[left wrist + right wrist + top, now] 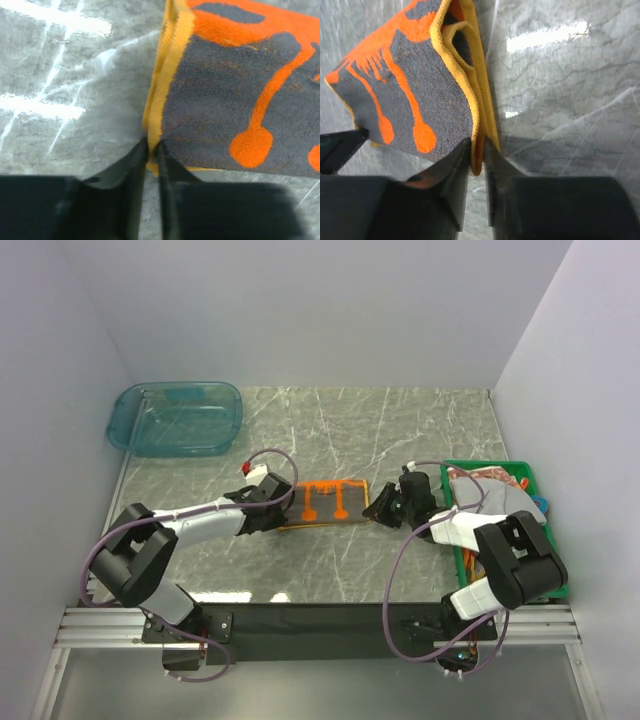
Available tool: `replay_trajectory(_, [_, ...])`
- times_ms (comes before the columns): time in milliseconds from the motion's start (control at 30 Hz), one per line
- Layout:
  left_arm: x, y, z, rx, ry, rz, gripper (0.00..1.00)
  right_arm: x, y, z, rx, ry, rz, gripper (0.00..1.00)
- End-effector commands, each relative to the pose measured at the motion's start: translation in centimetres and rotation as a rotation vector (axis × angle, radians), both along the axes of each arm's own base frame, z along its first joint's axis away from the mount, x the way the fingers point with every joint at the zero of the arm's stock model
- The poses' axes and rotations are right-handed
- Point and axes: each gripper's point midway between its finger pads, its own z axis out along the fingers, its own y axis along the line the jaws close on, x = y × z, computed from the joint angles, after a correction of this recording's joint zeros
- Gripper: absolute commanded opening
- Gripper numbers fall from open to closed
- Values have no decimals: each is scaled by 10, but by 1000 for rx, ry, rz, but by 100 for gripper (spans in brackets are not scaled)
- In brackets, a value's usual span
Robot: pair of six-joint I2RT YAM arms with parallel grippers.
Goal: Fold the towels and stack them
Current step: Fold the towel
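The orange-patterned towel [322,502] is lying on the desk [400,430], the left claw [152,150] pinching its left end and the right claw [477,156] pinching its right end.

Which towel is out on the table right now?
The grey towel with orange drips and a yellow hem, lying between the left gripper and the right gripper; the other towels sit bunched in the green crate.
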Motion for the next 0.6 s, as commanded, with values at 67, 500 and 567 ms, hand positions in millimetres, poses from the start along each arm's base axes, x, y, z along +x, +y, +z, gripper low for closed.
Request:
replay_trajectory(67, [0, 8, 15, -20, -33, 40, 45, 7, -12, 16, -77, -77, -24, 42])
replay_trajectory(500, [47, -37, 107, -251, -263, 4, 56, 56, 29, 122, 138, -399, 20, 70])
replay_trajectory(567, [61, -44, 110, -274, -286, -4, 53, 69, 39, 134, 194, -450, 23, 70])
